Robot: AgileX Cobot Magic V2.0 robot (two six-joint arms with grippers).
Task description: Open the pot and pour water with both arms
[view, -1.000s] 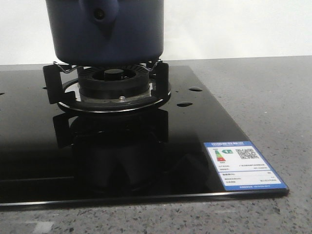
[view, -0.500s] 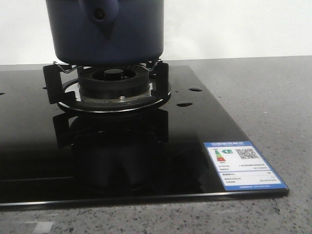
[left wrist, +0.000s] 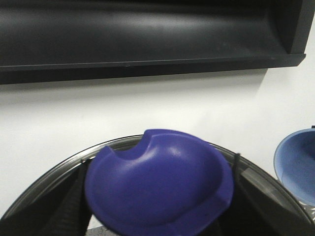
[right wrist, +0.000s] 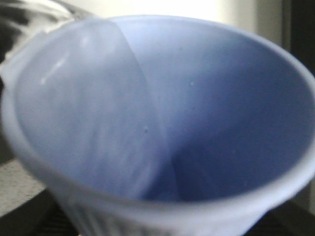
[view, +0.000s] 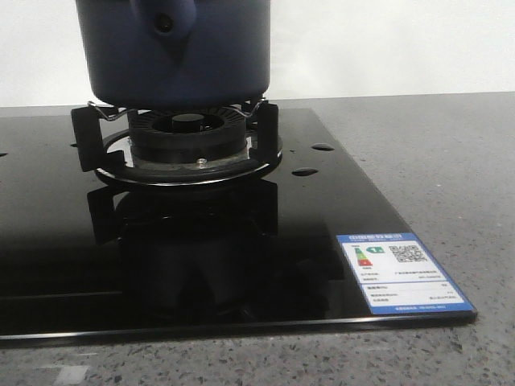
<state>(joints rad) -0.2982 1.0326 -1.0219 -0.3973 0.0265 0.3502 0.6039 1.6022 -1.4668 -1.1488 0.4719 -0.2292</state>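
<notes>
Squarely on the burner grate of the black glass stove sits the pot. Close before the left fingers is a blue lid knob; close before the right, a pale-blue cup. Neither pair's opening can be told.

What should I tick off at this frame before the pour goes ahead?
1. Pot seated on the burner support: ok, upright on the prongs.
2. Lid off the pot: cannot tell; the left wrist view shows a blue knob over a glass lid, pot rim cropped in front view.
3. Left tool shut on the knob: cannot tell, fingers hidden.
4. Cup held by right tool: cannot tell, cup fills the view.
5. Water in cup: cannot tell, blurred.
6. Cooktop free of spills: no, a few small drops on the glass.
</notes>
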